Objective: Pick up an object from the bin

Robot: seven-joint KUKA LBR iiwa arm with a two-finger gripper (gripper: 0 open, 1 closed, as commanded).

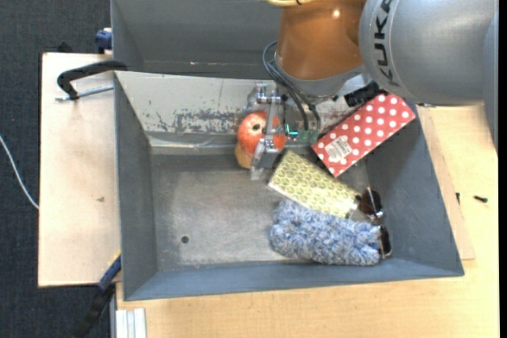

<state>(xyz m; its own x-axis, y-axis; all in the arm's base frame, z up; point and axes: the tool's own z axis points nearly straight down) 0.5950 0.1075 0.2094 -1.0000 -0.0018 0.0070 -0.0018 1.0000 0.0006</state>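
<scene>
My gripper [265,148] hangs below the orange wrist cover near the bin's back wall, its fingers down beside a red and yellow apple [250,137]. The apple lies at the back middle of the bin, just left of the fingers and touching or nearly touching them. A yellow patterned pad [310,183] lies just right of the fingertips. A red box with white dots [364,133] leans on the bin's right wall behind it.
A blue knitted cloth [325,240] lies at the front right, with dark sunglasses [374,210] beside it against the right wall. The left half of the bin floor is bare metal.
</scene>
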